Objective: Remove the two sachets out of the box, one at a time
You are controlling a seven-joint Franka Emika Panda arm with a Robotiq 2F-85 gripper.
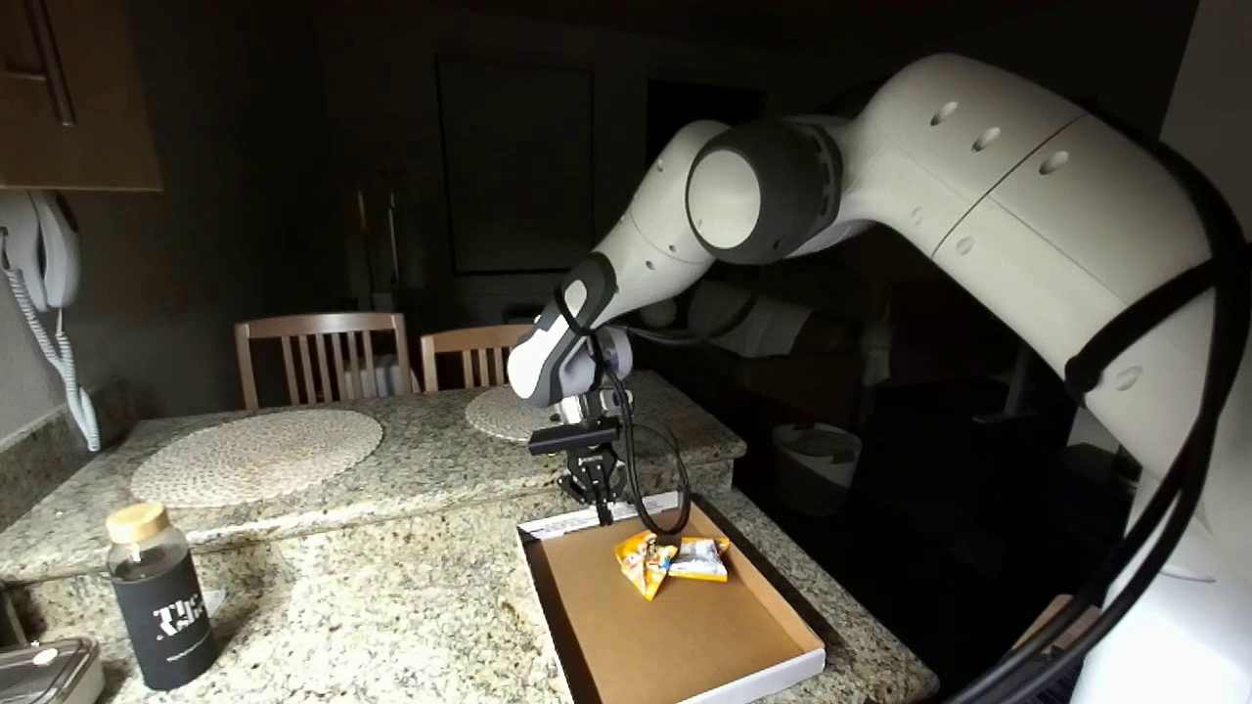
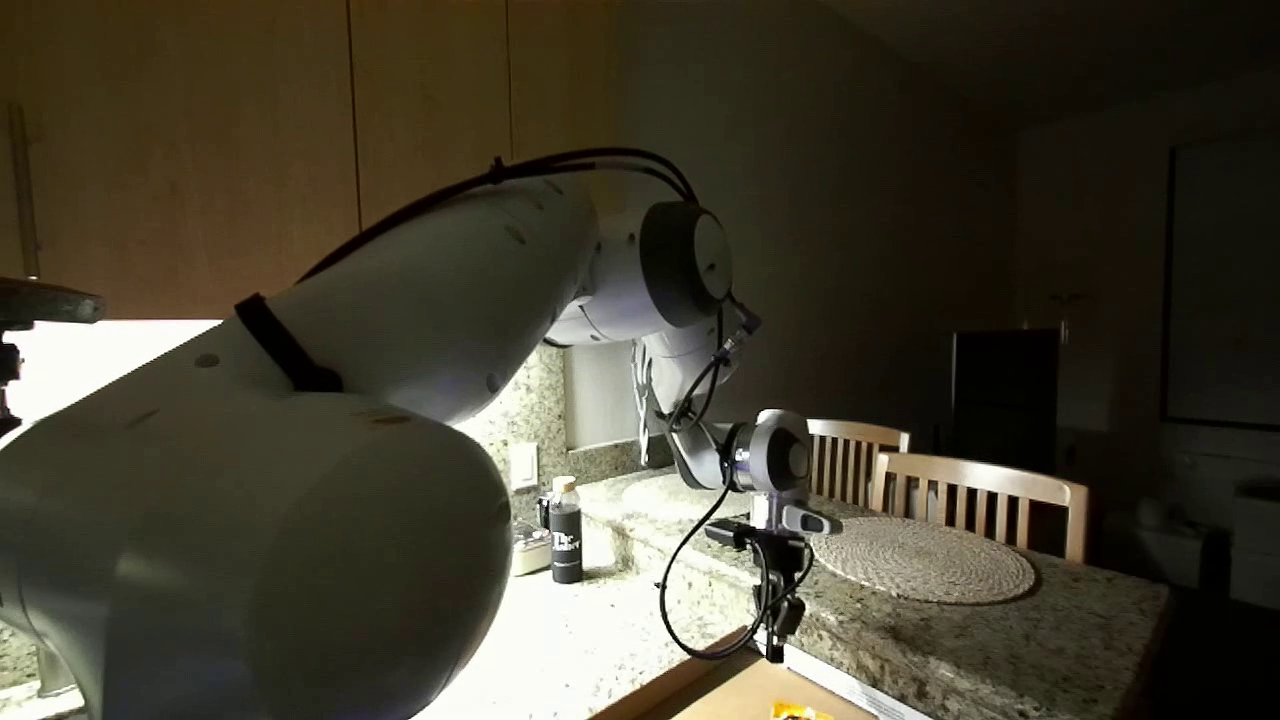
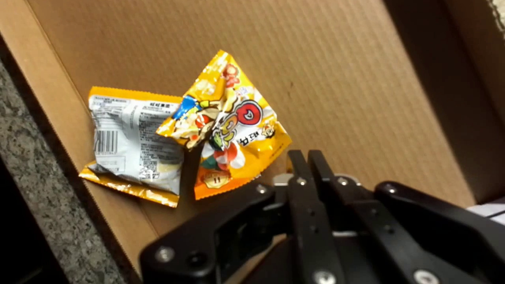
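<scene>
The shallow cardboard box [image 1: 636, 636] lies on the counter, brown inside with a white rim. Two sachets lie in it. The sachet with a colourful printed front [image 1: 646, 565] touches or slightly overlaps the silver-backed orange sachet [image 1: 700, 560]. The wrist view shows the printed sachet [image 3: 240, 134] and the silver-backed sachet [image 3: 134, 142] beside it. Part of a sachet shows in an exterior view [image 2: 800, 712]; I cannot tell which. My gripper [image 1: 604, 515] points down over the box's far end. In the wrist view, the fingertips [image 3: 307, 156] are nearly together, holding nothing, beside the printed sachet.
A raised granite ledge [image 1: 430, 479] with round placemats [image 1: 259, 455] stands behind the box. A dark bottle [image 1: 161, 606] and a lidded container [image 1: 54, 670] stand at the left. The gripper's cable loop [image 1: 680, 499] hangs over the box. The counter edge [image 1: 880, 650] runs along the right.
</scene>
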